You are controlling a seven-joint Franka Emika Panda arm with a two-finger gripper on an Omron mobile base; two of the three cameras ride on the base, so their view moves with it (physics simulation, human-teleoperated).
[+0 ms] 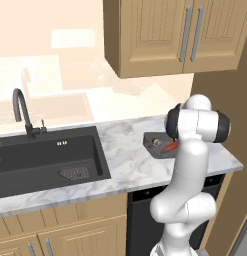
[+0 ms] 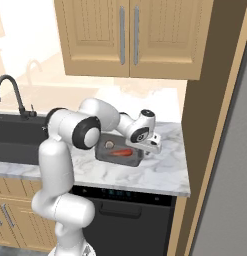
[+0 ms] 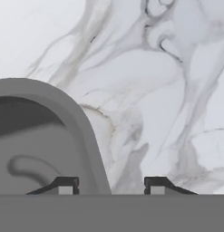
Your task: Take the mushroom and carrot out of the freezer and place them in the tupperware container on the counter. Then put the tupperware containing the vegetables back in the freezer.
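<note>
On the white marble counter (image 2: 160, 172), the two-finger gripper (image 3: 111, 185) straddles the rim of the shallow dark grey tupperware container (image 3: 63, 108), jaws half-narrowed; orange-red carrot (image 2: 121, 153) inside

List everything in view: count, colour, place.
tupperware container: 1, dark grey, on counter by the freezer side
carrot: 1, orange-red, in container
mushroom: 1, pale brown, in container
counter: 1, white marble, grey veins
sink: 1, black, left in counter
faucet: 1, black, behind sink
upper cabinets: 1 run, light wood, above counter
dishwasher: 1, black, under counter
hand: 1, dark fingertips straddling container rim, one inside, one outside
</note>
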